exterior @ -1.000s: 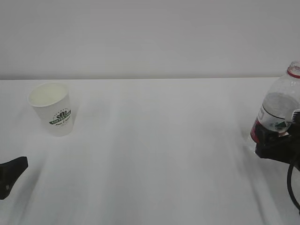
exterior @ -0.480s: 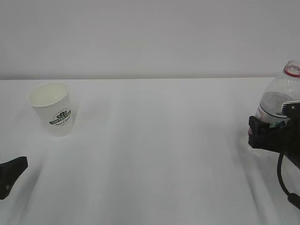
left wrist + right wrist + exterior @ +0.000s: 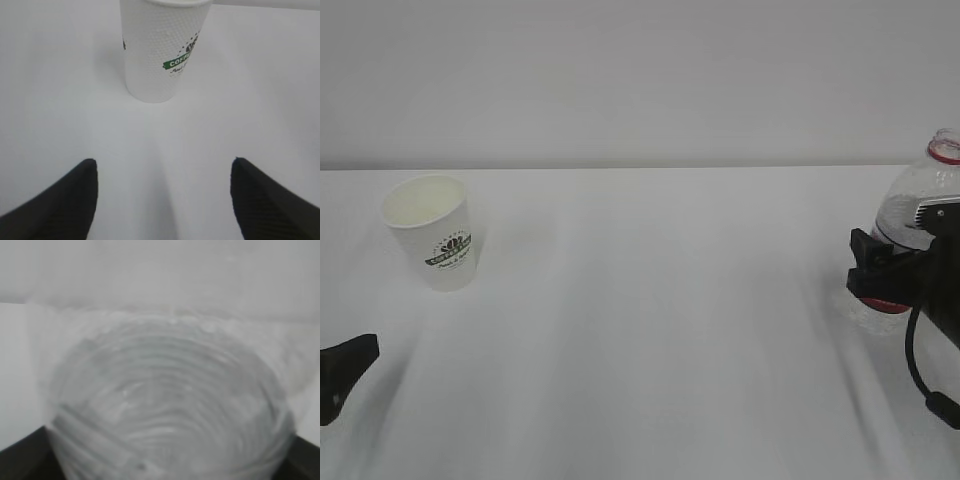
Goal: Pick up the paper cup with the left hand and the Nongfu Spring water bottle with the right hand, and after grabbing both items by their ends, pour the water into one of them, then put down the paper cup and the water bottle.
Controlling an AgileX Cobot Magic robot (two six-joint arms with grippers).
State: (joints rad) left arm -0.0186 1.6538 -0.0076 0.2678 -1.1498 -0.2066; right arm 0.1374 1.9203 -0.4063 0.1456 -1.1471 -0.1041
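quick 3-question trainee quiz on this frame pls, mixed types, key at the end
1. True or false: the left gripper is closed around the paper cup.
2. Which object fills the space between the right gripper's jaws? A) paper cup B) water bottle C) nothing
3. Fill in: in the exterior view the cup stands ____ on the table.

Key
1. False. Its jaws are spread and the cup stands ahead of them, untouched.
2. B. The right wrist view shows the ribbed clear bottle between the jaw tips; whether they press on it cannot be told.
3. Upright.
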